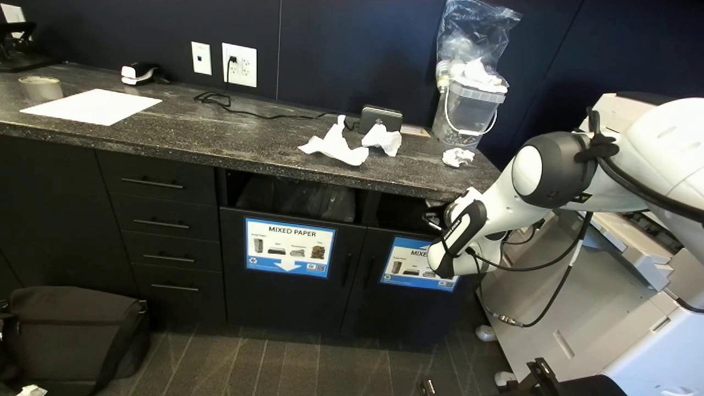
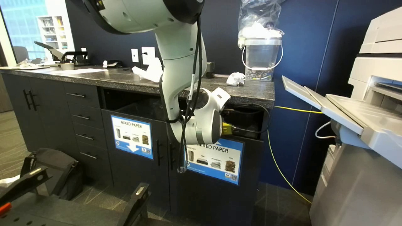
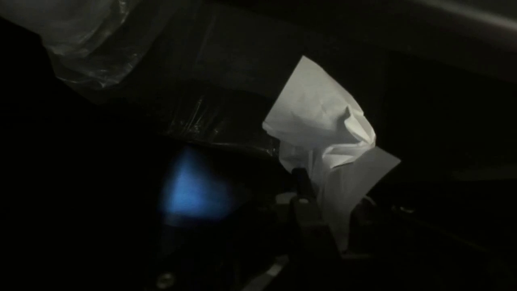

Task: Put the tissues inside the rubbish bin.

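White arm bent down at cabinet, tissue at end effector.

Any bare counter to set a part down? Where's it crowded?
Wide bare patch: counter between paper sheet and spread tissue, in front of the cord. Narrower: between smaller tissue and crumpled tissue, toward the front edge. Crowded: around box and bucket, each with a tissue close in front.

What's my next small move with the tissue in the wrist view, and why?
Probably open the jaws to release it: the wrist view shows the tissue apparently pinched between them, with plastic film in view, and in both exterior views the arm's wrist is at the cabinet opening above a Mixed Paper sign.
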Available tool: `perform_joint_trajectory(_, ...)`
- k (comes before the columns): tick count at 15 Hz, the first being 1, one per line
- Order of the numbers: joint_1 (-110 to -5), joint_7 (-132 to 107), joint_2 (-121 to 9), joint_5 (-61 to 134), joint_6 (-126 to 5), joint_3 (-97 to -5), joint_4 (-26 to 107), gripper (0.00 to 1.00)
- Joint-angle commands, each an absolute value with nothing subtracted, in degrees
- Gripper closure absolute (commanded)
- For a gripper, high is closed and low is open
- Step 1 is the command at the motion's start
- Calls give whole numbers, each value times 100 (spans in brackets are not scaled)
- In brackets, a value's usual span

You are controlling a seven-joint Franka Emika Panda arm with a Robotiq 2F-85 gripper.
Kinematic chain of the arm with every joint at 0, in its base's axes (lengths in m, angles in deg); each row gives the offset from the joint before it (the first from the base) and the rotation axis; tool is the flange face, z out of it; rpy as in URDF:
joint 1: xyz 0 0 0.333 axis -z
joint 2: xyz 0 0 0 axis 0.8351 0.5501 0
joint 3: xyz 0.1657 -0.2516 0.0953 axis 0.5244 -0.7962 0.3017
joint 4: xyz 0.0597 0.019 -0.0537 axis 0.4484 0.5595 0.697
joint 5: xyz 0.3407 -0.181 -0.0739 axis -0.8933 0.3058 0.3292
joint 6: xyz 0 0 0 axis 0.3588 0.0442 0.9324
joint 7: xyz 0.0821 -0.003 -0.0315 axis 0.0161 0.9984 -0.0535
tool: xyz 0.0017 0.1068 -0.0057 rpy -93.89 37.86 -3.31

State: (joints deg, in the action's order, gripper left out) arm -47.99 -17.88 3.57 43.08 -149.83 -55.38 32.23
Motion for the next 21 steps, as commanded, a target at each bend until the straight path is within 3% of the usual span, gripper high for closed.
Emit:
perform_joint_trajectory(1, -4703, -1835, 486, 4359, -14562, -5404, 2717, 57)
perform_joint_trajectory(8, -4759, -1867, 415, 4282, -14488, -5428, 2880, 4)
perform_joint_trajectory(9, -4784, -1882, 394, 4213, -14530, -5434, 2957, 1)
perform_joint_trajectory(21, -5999, -2602, 354, 1673, -15075, -5793, 4074, 0)
